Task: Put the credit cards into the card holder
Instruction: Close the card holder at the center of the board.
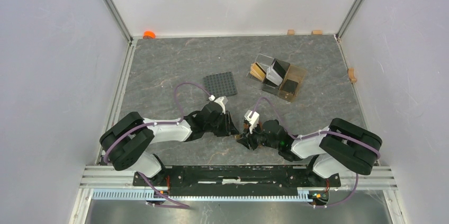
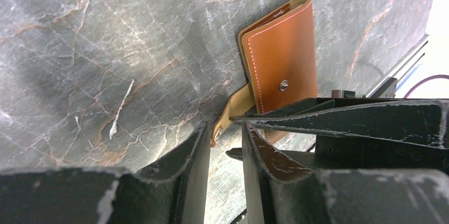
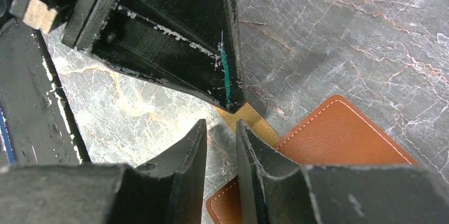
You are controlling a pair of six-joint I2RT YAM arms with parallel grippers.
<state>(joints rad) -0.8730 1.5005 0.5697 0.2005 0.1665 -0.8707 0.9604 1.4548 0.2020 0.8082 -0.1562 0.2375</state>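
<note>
The card holder is a brown leather wallet lying closed on the table, with its snap stud facing up. Its tan strap sticks out toward my left gripper, which is narrowly open with the strap tip just beyond its fingertips. My right gripper is narrowly open and empty at the wallet's edge, beside the strap. In the top view both grippers meet over the wallet and hide it. The credit cards stand in the amber stand.
The clear amber compartment stand is at the back right of the table. A dark grey studded square plate lies behind the left arm. An orange object sits at the far left corner. White walls enclose the table.
</note>
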